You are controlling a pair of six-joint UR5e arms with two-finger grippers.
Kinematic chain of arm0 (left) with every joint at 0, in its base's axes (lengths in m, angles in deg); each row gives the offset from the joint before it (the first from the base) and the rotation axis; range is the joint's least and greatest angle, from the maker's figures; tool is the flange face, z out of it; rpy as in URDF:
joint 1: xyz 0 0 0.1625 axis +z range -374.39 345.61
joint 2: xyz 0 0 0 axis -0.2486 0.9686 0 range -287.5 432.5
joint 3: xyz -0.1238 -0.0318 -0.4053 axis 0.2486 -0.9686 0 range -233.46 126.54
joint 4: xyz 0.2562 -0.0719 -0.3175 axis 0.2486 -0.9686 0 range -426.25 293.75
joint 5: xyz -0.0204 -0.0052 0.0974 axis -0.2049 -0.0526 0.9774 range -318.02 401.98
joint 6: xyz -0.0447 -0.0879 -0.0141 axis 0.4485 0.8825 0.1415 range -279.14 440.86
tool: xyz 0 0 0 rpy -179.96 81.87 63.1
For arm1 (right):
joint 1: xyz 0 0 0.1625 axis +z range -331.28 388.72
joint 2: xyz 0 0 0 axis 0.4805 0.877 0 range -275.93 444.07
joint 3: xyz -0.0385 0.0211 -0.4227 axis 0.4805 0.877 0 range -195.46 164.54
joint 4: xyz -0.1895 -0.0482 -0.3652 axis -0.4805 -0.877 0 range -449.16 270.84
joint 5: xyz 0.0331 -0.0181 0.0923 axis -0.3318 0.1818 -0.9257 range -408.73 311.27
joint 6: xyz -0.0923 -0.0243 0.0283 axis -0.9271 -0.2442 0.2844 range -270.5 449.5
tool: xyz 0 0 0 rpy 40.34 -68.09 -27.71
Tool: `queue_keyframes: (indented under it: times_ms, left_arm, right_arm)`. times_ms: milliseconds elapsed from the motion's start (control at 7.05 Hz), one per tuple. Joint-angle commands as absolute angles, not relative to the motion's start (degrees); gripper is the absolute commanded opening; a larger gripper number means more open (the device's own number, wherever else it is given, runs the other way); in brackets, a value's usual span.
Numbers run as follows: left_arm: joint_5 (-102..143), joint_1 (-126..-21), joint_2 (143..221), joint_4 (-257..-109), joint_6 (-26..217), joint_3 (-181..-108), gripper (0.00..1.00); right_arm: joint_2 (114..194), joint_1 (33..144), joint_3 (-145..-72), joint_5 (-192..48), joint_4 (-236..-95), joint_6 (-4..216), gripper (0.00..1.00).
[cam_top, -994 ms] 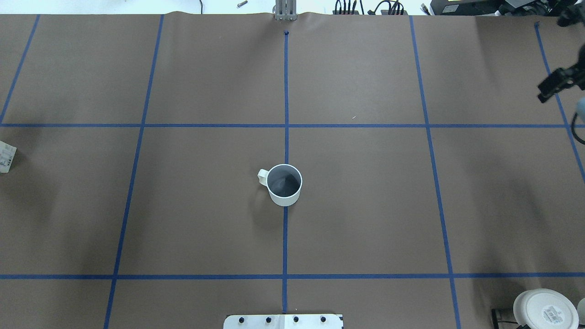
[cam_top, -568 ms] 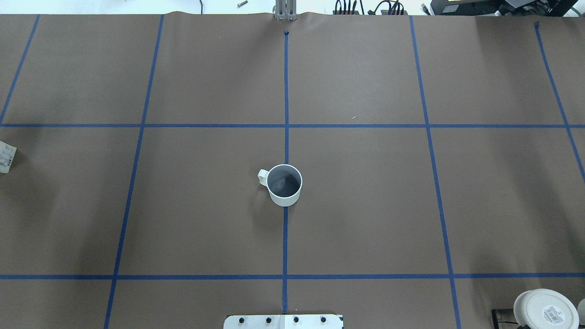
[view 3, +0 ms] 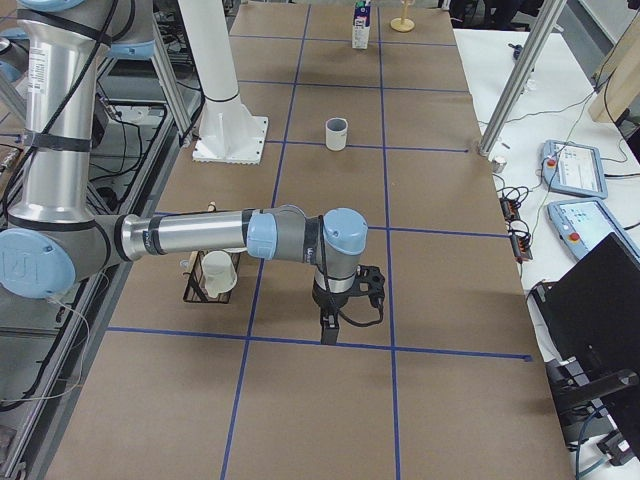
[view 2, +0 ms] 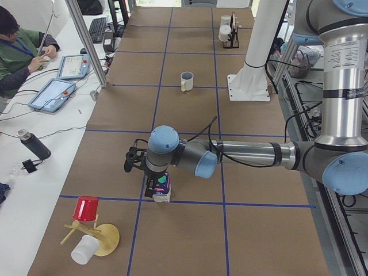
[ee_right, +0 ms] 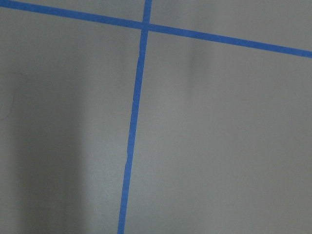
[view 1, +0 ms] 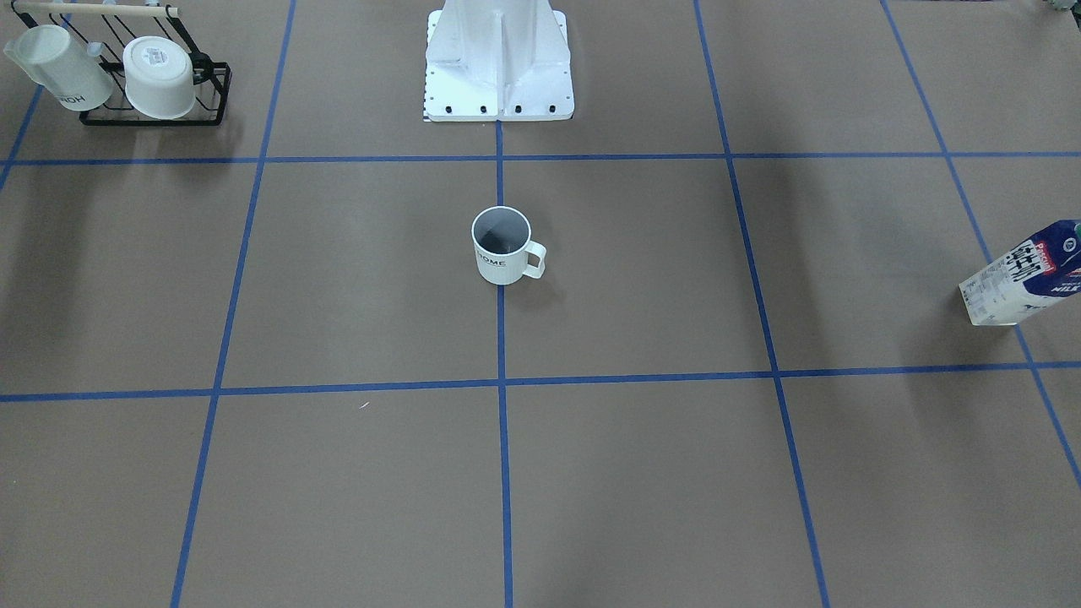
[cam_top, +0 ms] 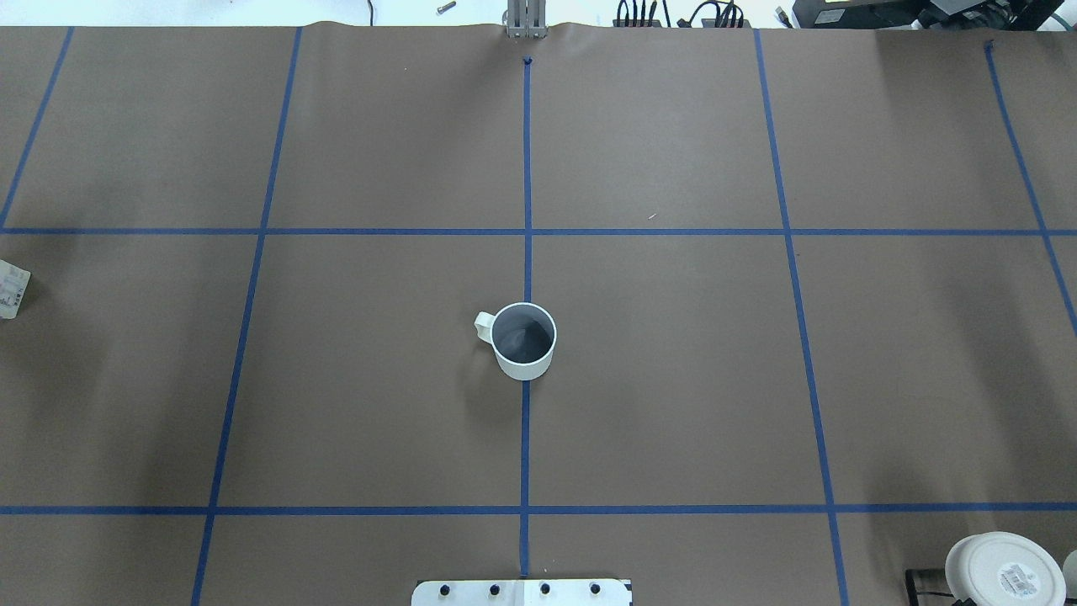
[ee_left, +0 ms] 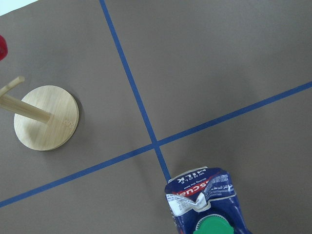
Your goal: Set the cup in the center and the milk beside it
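The white HOME cup [cam_top: 522, 339] stands upright on the centre blue tape line [cam_top: 526, 252], handle toward my left; it also shows in the front view [view 1: 502, 245]. The milk carton [view 1: 1026, 274] stands far off at my left table end, with only its edge in the overhead view [cam_top: 12, 289]. The left wrist view looks down on the milk's green cap [ee_left: 212, 225]. My left gripper [view 2: 155, 185] is above the milk [view 2: 163, 188]; I cannot tell whether it is open or shut. My right gripper [view 3: 328, 328] points down over bare table, state unclear.
A black rack [view 1: 152, 84] with two white cups stands near my right side. A wooden stand [ee_left: 46, 117] with a red cup [view 2: 86, 208] is beyond the milk. The robot's base [view 1: 498, 67] is behind the cup. An operator [view 2: 17, 52] sits at the side table.
One second ago my right gripper showed at the overhead view's upper right edge; it has since left that view. The cup has not moved.
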State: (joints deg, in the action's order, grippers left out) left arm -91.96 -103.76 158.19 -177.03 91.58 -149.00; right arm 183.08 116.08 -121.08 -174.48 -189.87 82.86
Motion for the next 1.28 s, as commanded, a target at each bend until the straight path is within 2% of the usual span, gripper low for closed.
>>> queue_keyframes:
  times_ms: [0, 568, 852, 994, 1135]
  left_arm:
    - [-91.87, -99.41, 158.20, -179.79, 93.85, -148.56, 0.98]
    - [-91.43, -96.40, 157.84, -188.05, 96.50, -142.94, 0.98]
    - [-91.61, -95.87, 157.93, -188.07, 96.76, -143.02, 0.98]
    - [-91.70, -95.61, 158.10, -188.07, 96.77, -143.02, 0.96]
    - [-91.78, -95.43, 158.11, -188.07, 96.68, -143.02, 0.88]
  right_arm:
    - [183.38, 116.08, -121.11, -174.50, -189.88, 82.91, 1.00]
    - [183.47, 116.08, -121.02, -174.50, -189.88, 83.44, 1.00]
    - [183.47, 116.08, -121.02, -174.50, -189.97, 83.44, 1.00]
    - [183.47, 116.08, -121.02, -174.50, -189.97, 83.44, 1.00]
    - [183.47, 116.08, -121.02, -174.50, -189.97, 83.44, 1.00]
